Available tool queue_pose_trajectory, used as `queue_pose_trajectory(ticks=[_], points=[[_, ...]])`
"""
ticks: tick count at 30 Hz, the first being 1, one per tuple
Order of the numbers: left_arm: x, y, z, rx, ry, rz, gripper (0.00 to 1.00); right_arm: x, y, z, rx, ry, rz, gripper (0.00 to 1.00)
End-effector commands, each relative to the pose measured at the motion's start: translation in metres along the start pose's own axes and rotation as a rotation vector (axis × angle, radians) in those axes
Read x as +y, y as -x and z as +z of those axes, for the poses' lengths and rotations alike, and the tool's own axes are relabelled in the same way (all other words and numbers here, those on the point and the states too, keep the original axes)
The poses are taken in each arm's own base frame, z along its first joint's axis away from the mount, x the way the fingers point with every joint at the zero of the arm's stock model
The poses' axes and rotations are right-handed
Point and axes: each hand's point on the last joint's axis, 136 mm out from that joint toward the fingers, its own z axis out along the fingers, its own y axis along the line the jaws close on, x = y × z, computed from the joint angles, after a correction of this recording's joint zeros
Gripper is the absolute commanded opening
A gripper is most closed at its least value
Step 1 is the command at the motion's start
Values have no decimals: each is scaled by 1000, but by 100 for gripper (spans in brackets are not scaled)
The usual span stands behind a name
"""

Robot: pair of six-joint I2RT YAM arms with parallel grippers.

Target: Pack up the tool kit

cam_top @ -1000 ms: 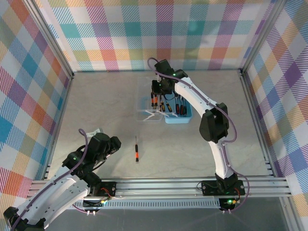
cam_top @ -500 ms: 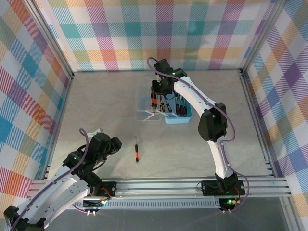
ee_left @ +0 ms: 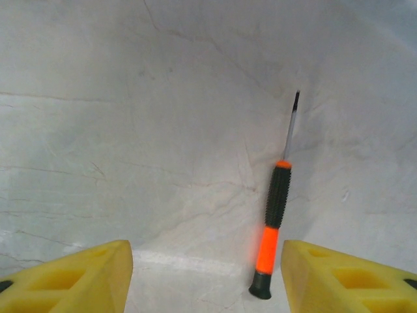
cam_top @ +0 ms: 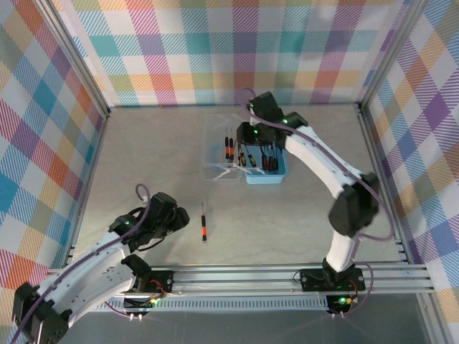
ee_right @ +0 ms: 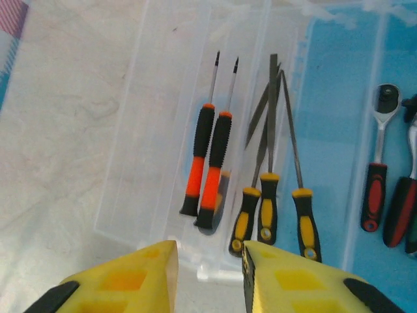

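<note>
One black-and-orange screwdriver (cam_top: 204,223) lies loose on the table, tip pointing away. My left gripper (cam_top: 179,219) is open just left of it. In the left wrist view the screwdriver (ee_left: 275,215) lies between the yellow fingers, close to the right one, and my left gripper (ee_left: 207,274) holds nothing. The light-blue box (cam_top: 276,177) sits mid-table with its clear lid (cam_top: 215,170) folded out to the left. My right gripper (cam_top: 247,133) hovers over it, open a little and empty. Below my right gripper (ee_right: 210,274), two orange screwdrivers (ee_right: 207,166) lie in the lid (ee_right: 150,130). The ratchet (ee_right: 378,189) rests in the blue box (ee_right: 332,130).
Three yellow-and-black handled tools (ee_right: 267,208) lie at the seam between lid and box. Red-handled tools (ee_right: 401,208) sit at the box's right side. Plaid walls and aluminium rails (cam_top: 287,276) ring the marble-look tabletop (cam_top: 143,158).
The right gripper's jaws have parted and it has shifted a little right above the lid, the arm swinging right. The left gripper has moved right, closer to the loose screwdriver.
</note>
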Motion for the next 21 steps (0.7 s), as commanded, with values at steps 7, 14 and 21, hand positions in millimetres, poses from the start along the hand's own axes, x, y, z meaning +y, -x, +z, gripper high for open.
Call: queue_pose_trajectory(ticks=[7, 14, 21], points=[[-54, 4, 15, 34, 41, 209, 59, -60, -96, -8, -6, -67, 35, 36], [-60, -6, 49, 97, 167, 291, 57, -99, -143, -21, -156, -79, 41, 41], [-65, -9, 67, 138, 204, 332, 46, -144, -153, -41, -311, -235, 149, 48]])
